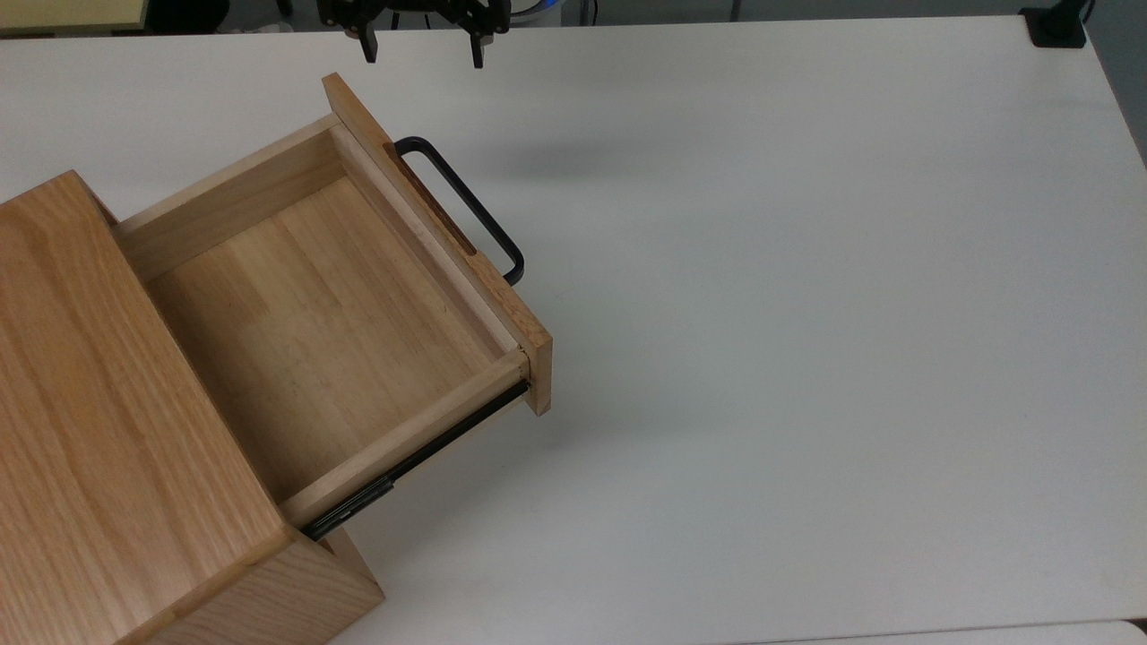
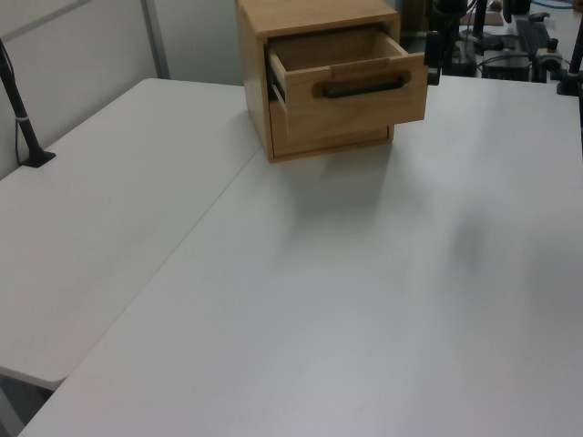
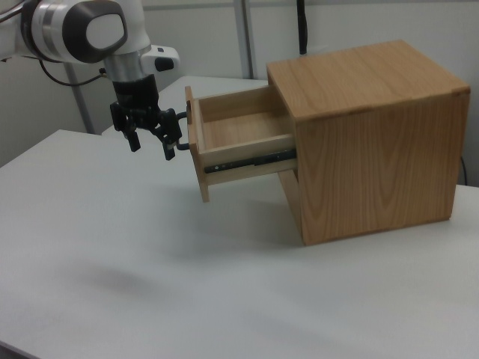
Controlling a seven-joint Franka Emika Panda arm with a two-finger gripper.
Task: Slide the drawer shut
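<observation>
One cabinet, oak-grain box, at the top view's left edge on a white desk; in the right view it stands at the right, in the left view at the top centre.

One drawer, light wood, pulled well out of the cabinet toward the top view's right; interior bare. Flat front panel runs diagonally, with a black bar handle on its outer face. A black side rail shows beneath the near wall. In the left view the drawer faces the camera, handle horizontal across the front. In the right view the drawer projects to the left of the cabinet, rail exposed along its side.

One gripper, black, at the top edge of the top view, above and just right of the front panel's far end. Fingers spread wide apart, pointing downward, holding nothing and touching nothing. In the right view the gripper hangs from the white arm just left of the drawer front, at handle height, fingers parted, clear of the desk; contact with the handle cannot be told there.
</observation>
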